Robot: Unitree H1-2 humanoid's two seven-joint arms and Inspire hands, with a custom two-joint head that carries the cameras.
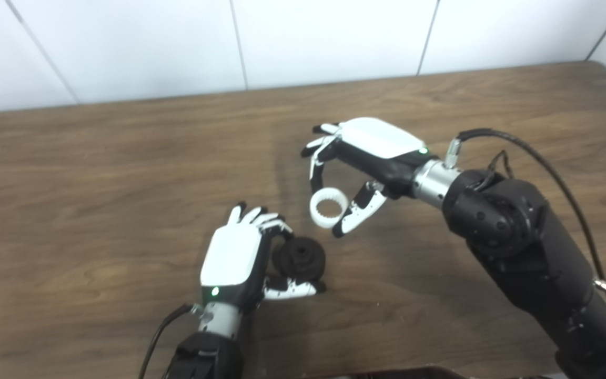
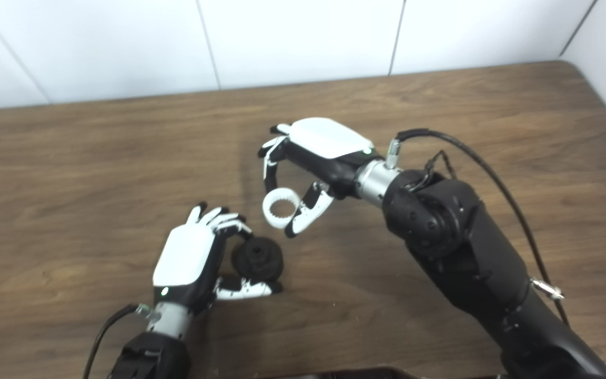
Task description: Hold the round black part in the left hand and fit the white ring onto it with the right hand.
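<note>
The round black part [image 1: 301, 258] sits low over the wooden table [image 1: 98, 184], cupped in my left hand [image 1: 240, 258], whose fingers curl over its far side and whose thumb runs under its near side. The white ring [image 1: 328, 209], toothed on the inside, is pinched between a finger and the thumb of my right hand [image 1: 366, 152]. The ring hangs above and slightly right of the black part, a short gap apart. Both also show in the right eye view: the part [image 2: 257, 259] and the ring [image 2: 281, 208].
The table runs back to a white panelled wall [image 1: 303, 37]. A black cable [image 1: 545, 163] loops off the right forearm. A dark edge shows at the bottom of the frame [image 1: 387, 373].
</note>
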